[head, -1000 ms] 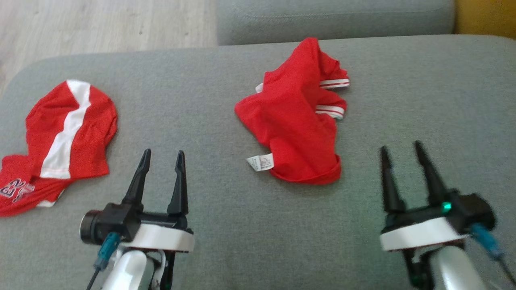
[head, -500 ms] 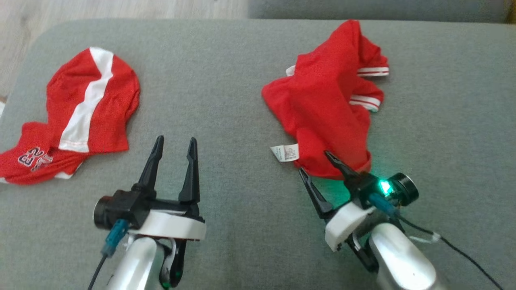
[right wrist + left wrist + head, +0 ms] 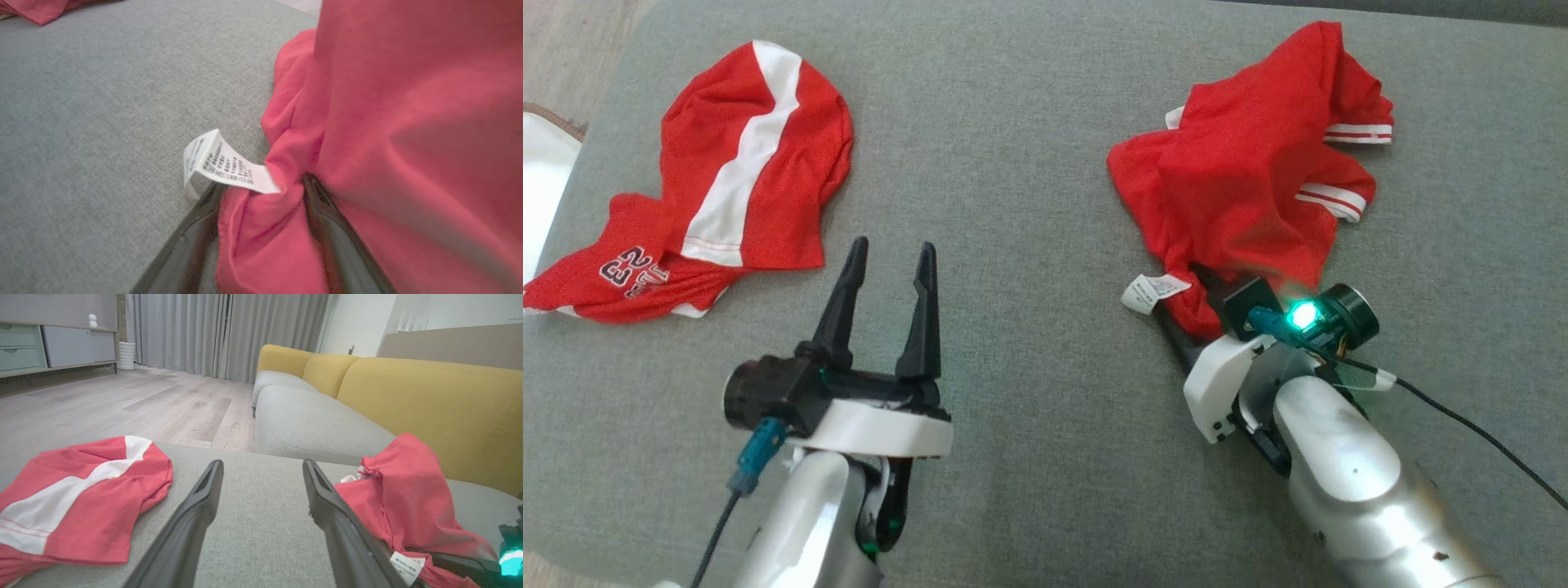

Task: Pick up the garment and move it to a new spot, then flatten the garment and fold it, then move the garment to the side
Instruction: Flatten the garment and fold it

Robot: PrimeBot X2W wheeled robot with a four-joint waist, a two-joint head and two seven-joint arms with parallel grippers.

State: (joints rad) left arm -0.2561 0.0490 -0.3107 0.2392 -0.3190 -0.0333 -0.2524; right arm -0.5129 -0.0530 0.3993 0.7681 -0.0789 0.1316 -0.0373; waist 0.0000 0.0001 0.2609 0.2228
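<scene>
The right gripper (image 3: 263,192) has been driven into the near hem of the red garment (image 3: 1241,180), lying right on the grey cushion (image 3: 1029,163), jaws spread around a fold; the left gripper (image 3: 890,253) is held open.

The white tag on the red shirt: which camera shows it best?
The right wrist view. There the tag is big and close, its printed lines showing, sticking out of the bunched shirt. The head view shows it small at the shirt's near edge; the left wrist view shows it small, near the bottom edge.
</scene>
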